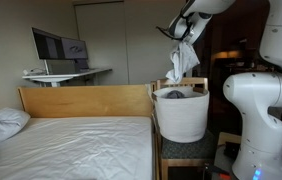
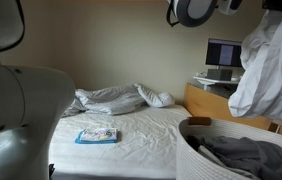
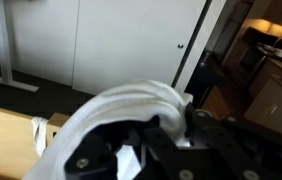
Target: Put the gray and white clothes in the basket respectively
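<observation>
Gripper clamped on white cloth, which hangs right above basket; gray cloth already inside. Centre it, lower until the tail's below the rim, then release.

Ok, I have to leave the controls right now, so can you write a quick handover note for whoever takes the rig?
Hand: shut on the white cloth, holding it in the air above the basket.
Gray cloth: lying inside the basket.
Done: the gray cloth is in.
Left: lower the white cloth into the basket, open the hand and pull away. The cloth hangs long, so check that all of it drops inside the rim.
</observation>
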You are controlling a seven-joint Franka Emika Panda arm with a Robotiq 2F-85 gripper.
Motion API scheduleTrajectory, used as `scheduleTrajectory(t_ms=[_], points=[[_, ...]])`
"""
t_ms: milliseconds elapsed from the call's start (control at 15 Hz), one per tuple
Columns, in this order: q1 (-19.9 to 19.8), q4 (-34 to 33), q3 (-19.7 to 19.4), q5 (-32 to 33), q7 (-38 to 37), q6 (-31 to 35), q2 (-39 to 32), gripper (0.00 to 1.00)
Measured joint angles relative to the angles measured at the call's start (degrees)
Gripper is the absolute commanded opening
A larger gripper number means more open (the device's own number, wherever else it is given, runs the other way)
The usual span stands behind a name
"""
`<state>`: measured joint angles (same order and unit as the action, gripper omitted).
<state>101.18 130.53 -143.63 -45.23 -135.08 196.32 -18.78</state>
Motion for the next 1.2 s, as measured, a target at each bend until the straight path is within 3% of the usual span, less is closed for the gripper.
scheduleTrajectory(t_ms=[133,400,600,800,867,933,1200], points=[[3.37,2.84,-3.35,0.65,0.43,-3.87,-0.14,0.06],[4.11,9.64,-4.74,0.82,4.27,-12.75,-0.03,0.06],[2.23,15.13,-3.4,3.96,5.34,-17.21,0.04,0.06],[-2.98,19.23,0.7,10.42,5.28,-21.35,-0.08,0.06],[-5.61,19.9,3.29,10.87,5.49,-22.77,-0.28,0.37],[-9.14,20.33,6.96,10.87,5.66,-24.32,-0.76,0.38],[-18.61,20.6,18.61,9.46,5.8,-28.31,-3.5,0.62]])
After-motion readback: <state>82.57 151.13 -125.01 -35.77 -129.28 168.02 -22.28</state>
